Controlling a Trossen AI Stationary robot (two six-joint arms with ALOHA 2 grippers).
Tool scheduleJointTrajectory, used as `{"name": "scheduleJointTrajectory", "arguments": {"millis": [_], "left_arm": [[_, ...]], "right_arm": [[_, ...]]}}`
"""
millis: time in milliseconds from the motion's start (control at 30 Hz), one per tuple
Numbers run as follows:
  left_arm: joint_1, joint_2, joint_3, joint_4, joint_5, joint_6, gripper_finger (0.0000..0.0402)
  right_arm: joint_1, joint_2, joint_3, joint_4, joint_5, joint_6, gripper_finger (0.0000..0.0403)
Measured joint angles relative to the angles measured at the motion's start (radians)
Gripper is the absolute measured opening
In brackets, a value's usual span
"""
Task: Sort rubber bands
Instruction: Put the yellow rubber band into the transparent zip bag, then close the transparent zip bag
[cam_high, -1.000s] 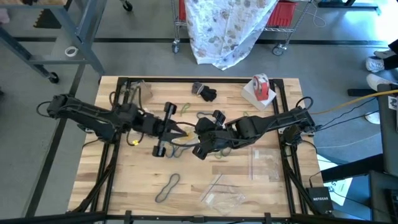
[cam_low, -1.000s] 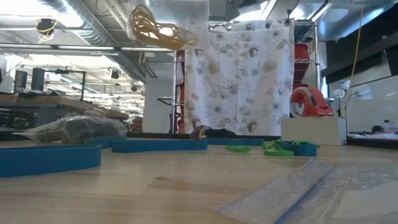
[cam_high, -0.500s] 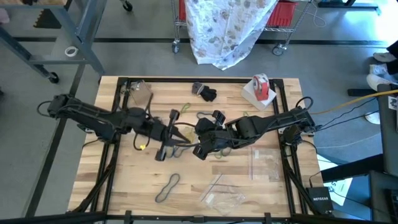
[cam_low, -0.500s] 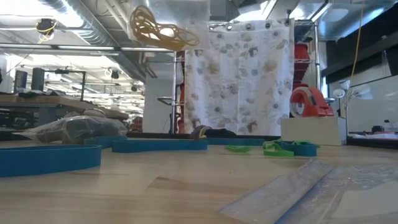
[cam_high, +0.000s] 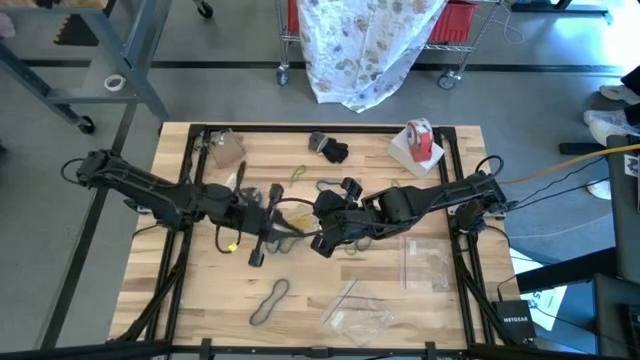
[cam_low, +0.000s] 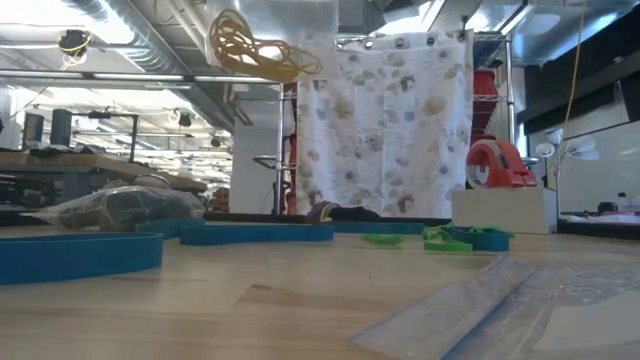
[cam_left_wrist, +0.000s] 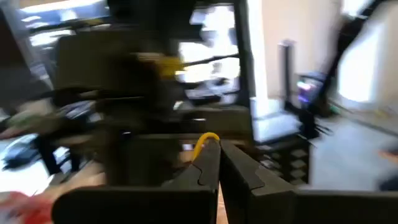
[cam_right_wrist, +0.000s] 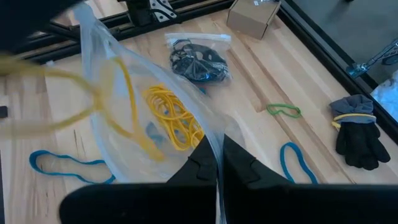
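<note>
**The yellow band now hangs slack at the bag, but it is not inside yet**

In the last second your left arm has turned a little and shifted its wrist toward the near edge of the table (cam_high: 200, 300). The right arm has stayed in its place at the middle.

The left gripper (cam_left_wrist: 217, 149) is closed, and it pinches a yellow rubber band (cam_left_wrist: 204, 142) between its fingertips. The right gripper (cam_right_wrist: 217, 149) is also closed. It grips the edge of a clear bag (cam_right_wrist: 102, 62) and holds it up above the table. The bag already contains a small bundle of yellow bands (cam_right_wrist: 171, 118).

In the right wrist view, the band that you hold shows as a blurred yellow line (cam_right_wrist: 59, 87) across the bag. I judge that it is slack and moving. I cannot tell whether any part of it has passed the mouth of the bag.

For the task, this means the yellow sort is in progress and this one band is not delivered. If you let go now, the slack band would simply drop.

Much work remains: a teal band (cam_right_wrist: 292, 163) and a green band (cam_right_wrist: 283, 110) lie loose on the wood, well apart from the bag of black bands (cam_right_wrist: 198, 61).
</note>
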Motion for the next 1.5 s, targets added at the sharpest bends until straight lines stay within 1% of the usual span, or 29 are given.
{"name": "scheduleJointTrajectory", "arguments": {"millis": [67, 167, 367, 700, 733, 833, 967, 1067, 1133, 1233, 1367, 1500], "left_arm": [[0.000, -0.014, 0.002, 0.008, -0.047, -0.046, 0.0000], [0.006, -0.028, 0.004, -0.029, -0.056, -0.049, 0.0000], [0.020, -0.024, 0.003, -0.100, -0.059, 0.022, 0.0000], [0.061, -0.035, 0.004, -0.101, -0.089, 0.093, 0.0000], [0.062, -0.035, 0.004, -0.107, -0.087, 0.080, 0.0000], [0.061, -0.031, 0.004, -0.160, -0.040, 0.053, 0.0000], [0.061, -0.031, 0.004, -0.186, -0.037, 0.020, 0.0003], [0.063, -0.031, 0.004, -0.209, -0.043, 0.017, 0.0028], [0.062, -0.032, 0.004, -0.221, -0.044, 0.011, 0.0054], [0.061, -0.033, 0.047, -0.303, -0.056, 0.026, 0.0098], [0.043, -0.034, 0.158, -0.516, -0.062, 0.022, 0.0143], [0.020, -0.035, 0.269, -0.816, -0.067, -0.028, 0.0163]], "right_arm": [[0.000, 0.000, 0.000, 0.000, 0.000, 0.000, 0.0000], [0.000, 0.000, 0.000, 0.002, 0.001, -0.002, 0.0000], [0.000, 0.000, 0.000, 0.006, 0.003, -0.005, 0.0000], [0.000, 0.000, 0.000, 0.005, 0.003, -0.014, 0.0000], [0.000, 0.000, 0.000, 0.005, 0.003, -0.018, 0.0000], [0.000, 0.000, 0.000, 0.005, 0.004, -0.024, 0.0000], [-0.004, 0.000, 0.000, 0.006, 0.004, -0.032, 0.0000], [-0.008, 0.000, 0.000, 0.005, 0.004, -0.034, 0.0000], [-0.008, 0.000, -0.001, 0.005, 0.004, -0.044, 0.0000], [-0.008, 0.000, -0.001, 0.005, 0.004, -0.054, 0.0000], [-0.008, 0.000, -0.001, -0.008, 0.004, -0.055, 0.0000], [-0.007, 0.000, -0.001, -0.027, 0.004, -0.047, 0.0000]]}}
